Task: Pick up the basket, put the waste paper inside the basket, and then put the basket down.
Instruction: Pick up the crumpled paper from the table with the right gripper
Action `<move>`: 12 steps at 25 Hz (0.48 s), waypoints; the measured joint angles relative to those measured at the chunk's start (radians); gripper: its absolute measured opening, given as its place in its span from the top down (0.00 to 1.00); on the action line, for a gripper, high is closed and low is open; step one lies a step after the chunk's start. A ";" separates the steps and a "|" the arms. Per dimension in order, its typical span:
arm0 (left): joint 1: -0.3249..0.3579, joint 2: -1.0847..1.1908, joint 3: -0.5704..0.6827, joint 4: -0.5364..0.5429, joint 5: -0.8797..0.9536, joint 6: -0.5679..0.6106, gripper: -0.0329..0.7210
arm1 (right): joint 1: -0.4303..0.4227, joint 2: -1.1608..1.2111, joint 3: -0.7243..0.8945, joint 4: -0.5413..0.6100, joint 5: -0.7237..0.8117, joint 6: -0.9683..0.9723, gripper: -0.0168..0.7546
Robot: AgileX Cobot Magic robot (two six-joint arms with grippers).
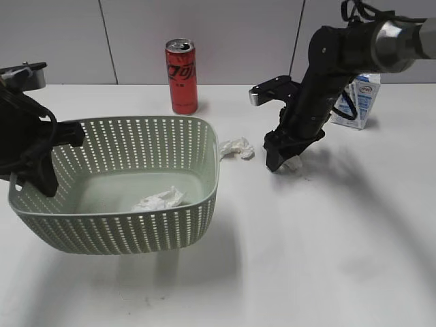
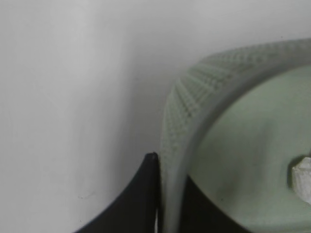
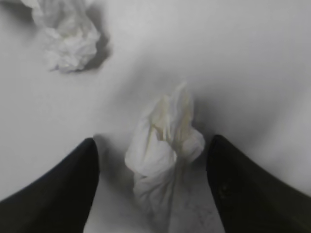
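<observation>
The pale green slotted basket [image 1: 146, 218] is held up and tilted at the left. My left gripper [image 1: 37, 174] is shut on its left rim, seen close in the left wrist view [image 2: 167, 184]. One white paper wad [image 1: 160, 199] lies inside the basket and also shows in the left wrist view [image 2: 303, 178]. My right gripper [image 1: 283, 162] is low over the table, open, with a second wad [image 3: 167, 145] between its fingers [image 3: 151, 155]. A third wad [image 1: 237, 148] lies on the table beside the basket; it also shows in the right wrist view [image 3: 68, 36].
A red drink can [image 1: 181, 67] stands behind the basket. A blue-and-white carton [image 1: 360, 101] stands at the back right, behind the right arm. The white table [image 1: 327, 259] stretches bare across the front right.
</observation>
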 joint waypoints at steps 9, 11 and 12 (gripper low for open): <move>0.000 0.000 0.000 -0.001 0.011 0.000 0.95 | 0.000 -0.020 -0.005 -0.003 0.031 0.002 0.89; 0.000 0.000 0.000 -0.001 0.011 0.000 0.95 | 0.001 -0.075 -0.003 -0.003 0.053 0.002 0.93; 0.000 0.000 0.000 -0.001 0.011 0.000 0.95 | 0.003 -0.118 -0.002 -0.002 0.066 0.002 0.93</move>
